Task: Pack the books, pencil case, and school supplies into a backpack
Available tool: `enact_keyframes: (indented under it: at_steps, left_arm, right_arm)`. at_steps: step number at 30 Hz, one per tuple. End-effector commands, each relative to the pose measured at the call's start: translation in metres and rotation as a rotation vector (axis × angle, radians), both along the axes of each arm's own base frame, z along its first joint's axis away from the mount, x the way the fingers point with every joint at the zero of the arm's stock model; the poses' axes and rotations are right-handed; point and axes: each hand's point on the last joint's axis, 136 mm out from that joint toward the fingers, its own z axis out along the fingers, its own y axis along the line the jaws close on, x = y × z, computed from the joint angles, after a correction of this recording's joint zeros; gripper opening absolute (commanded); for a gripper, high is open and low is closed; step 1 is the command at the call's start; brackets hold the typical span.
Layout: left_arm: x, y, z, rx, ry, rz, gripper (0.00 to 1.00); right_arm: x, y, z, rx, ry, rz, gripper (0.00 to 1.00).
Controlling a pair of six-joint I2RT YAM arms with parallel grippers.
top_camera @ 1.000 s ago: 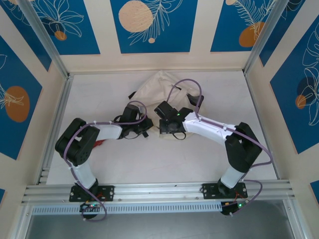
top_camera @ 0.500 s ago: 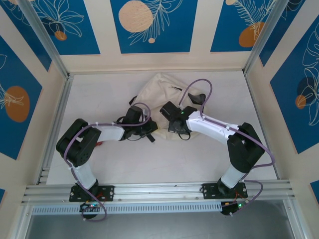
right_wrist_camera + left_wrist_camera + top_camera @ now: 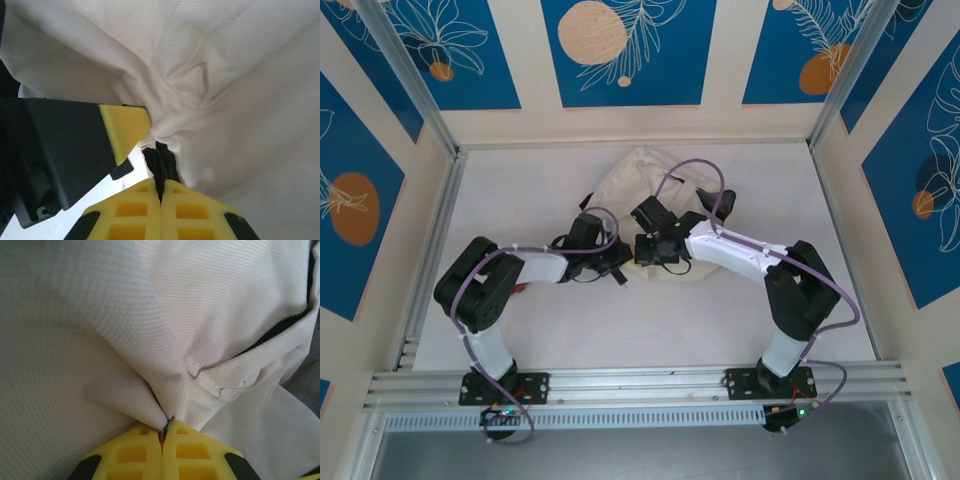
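Blue panels [image 3: 620, 50] with orange circles wall in a white table [image 3: 720, 320], and the cream-beige backpack [image 3: 640, 175] lies slumped on it, mid-table towards the far edge. Both arms reach in to its near rim.

The left gripper [image 3: 162, 432] has its yellow fingers pressed together on a pinched ridge of canvas, and the cloth fans up from the bite in taut folds. The right gripper [image 3: 160, 189], just beside it, is clamped too, on a black strip [image 3: 160, 162]. Whether that strip is webbing or zipper tape, I cannot tell. In the right wrist view one yellow pad [image 3: 125, 132] of the left gripper sits almost against the right's fingers.

My read is that two grips side by side on one edge are there to spread the mouth, or to brace the cloth while a zipper runs, so packing can start.

The bag looks soft and limp, with a tight plain weave, stitched seams and a dark zipper line [image 3: 280, 327] curving off to the right. I'd expect the opening to sag if either grip lets go.
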Motion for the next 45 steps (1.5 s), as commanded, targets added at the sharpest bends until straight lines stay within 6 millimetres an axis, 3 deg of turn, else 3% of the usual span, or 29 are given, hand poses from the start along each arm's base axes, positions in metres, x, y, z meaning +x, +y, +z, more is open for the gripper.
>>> enact_keyframes:
  at_steps: [1, 5, 8, 13, 14, 19, 22, 27, 30, 35, 38, 45]
  left_arm:
    - [-0.001, -0.004, -0.001, -0.036, 0.001, -0.009, 0.00]
    - [0.001, -0.006, 0.006, -0.062, -0.010, -0.003, 0.00]
    - [0.004, -0.003, 0.011, -0.060, -0.020, 0.010, 0.00]
    - [0.002, 0.006, 0.013, -0.052, -0.015, 0.026, 0.00]
    - [0.001, 0.007, 0.013, -0.049, -0.012, 0.023, 0.00]
    - [-0.010, 0.013, 0.023, -0.067, 0.000, 0.036, 0.31]
    - [-0.019, 0.019, 0.033, -0.087, 0.004, 0.065, 0.39]
    - [-0.037, 0.014, 0.045, -0.155, 0.041, 0.078, 0.40]
    - [-0.043, 0.007, 0.041, -0.182, 0.090, 0.102, 0.40]
    - [-0.041, -0.015, 0.047, -0.253, 0.117, 0.090, 0.40]
    - [-0.042, -0.028, 0.047, -0.270, 0.137, 0.074, 0.46]
    - [-0.039, -0.041, 0.037, -0.287, 0.178, 0.085, 0.45]
  right_arm:
    - [-0.002, 0.031, 0.010, 0.101, 0.001, 0.075, 0.00]
    - [-0.003, 0.021, -0.001, 0.045, 0.020, 0.049, 0.00]
    - [-0.003, 0.002, -0.014, -0.042, 0.029, -0.006, 0.00]
    - [-0.004, -0.031, -0.026, -0.039, 0.083, -0.155, 0.00]
    - [-0.002, -0.032, -0.025, -0.016, 0.086, -0.163, 0.00]
    - [0.001, -0.009, -0.009, 0.120, 0.090, -0.122, 0.00]
    - [0.005, 0.000, -0.001, 0.188, 0.097, -0.128, 0.00]
    - [0.010, -0.005, 0.009, 0.235, 0.105, -0.174, 0.00]
    - [0.010, -0.016, 0.008, 0.226, 0.114, -0.218, 0.00]
    - [0.006, -0.026, 0.000, 0.220, 0.150, -0.267, 0.00]
    - [0.006, -0.027, 0.000, 0.232, 0.150, -0.272, 0.00]
    - [0.006, -0.028, 0.001, 0.261, 0.151, -0.272, 0.00]
